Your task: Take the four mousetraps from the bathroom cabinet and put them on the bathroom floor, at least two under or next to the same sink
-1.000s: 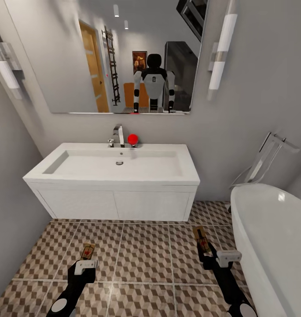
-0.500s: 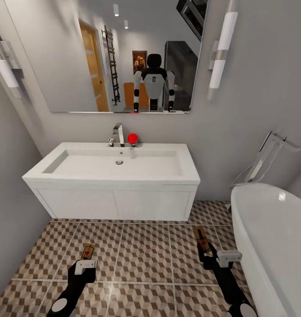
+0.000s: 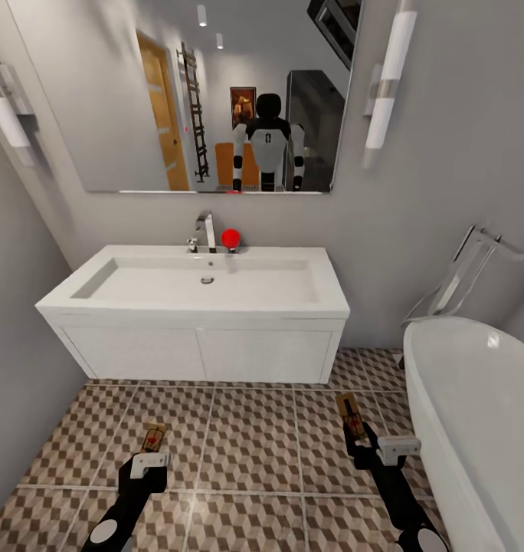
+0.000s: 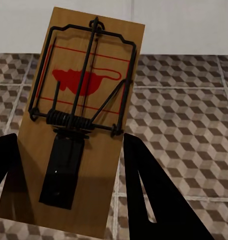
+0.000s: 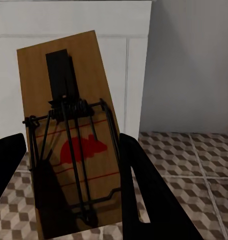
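head view has me facing the bathroom sink (image 3: 193,287) with the left gripper (image 3: 152,448) and right gripper (image 3: 359,438) each clamped on a mousetrap (image 4: 79,125) (image 5: 69,150) above the bathroom floor (image 3: 250,445), and letting go from this height could bounce one away.

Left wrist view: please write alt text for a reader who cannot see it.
A tan wooden mousetrap with black wire parts and a red mouse print is held between the left gripper's dark fingers. Behind it lie the cube-patterned bathroom floor and a white surface.
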Motion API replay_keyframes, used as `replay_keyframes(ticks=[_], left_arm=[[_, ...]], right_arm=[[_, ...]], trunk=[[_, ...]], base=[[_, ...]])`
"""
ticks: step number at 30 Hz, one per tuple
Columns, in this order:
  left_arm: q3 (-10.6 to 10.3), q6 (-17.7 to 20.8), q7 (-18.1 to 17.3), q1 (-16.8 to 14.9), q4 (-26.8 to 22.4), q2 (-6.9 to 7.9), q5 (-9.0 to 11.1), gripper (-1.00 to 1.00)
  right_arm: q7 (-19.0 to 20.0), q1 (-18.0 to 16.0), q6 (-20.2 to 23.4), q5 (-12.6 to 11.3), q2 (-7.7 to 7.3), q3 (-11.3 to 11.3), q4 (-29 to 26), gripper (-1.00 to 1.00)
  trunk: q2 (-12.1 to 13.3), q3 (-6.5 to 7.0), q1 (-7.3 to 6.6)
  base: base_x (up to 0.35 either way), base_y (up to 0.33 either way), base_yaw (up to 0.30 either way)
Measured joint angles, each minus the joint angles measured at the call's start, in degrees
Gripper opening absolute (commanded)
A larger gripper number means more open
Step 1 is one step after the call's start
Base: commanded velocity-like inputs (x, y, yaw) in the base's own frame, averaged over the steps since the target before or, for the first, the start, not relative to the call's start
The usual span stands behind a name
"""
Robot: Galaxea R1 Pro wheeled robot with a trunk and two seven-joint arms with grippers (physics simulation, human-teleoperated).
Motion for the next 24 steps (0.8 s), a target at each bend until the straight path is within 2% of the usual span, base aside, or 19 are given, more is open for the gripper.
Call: replay_keyframes(ticks=[14,24], left_arm=[[0.0,0.0,0.0,0.0,0.0,0.0,0.0,-1.0],[0.0,0.0,0.0,0.0,0.0,-0.02,0.0,-1.0]], right_arm=[[-0.2,0.0,0.1,0.0,0.1,0.0,0.0,-1.0],[-0.3,0.0,0.2,0.1,0.11,0.0,0.0,-1.0]], trunk=[[-5.6,-2.59,3.08],[-9.6,-5.17,5.27]], base=[[0.0,0.0,0.0],[0.0,0.0,0.0]])
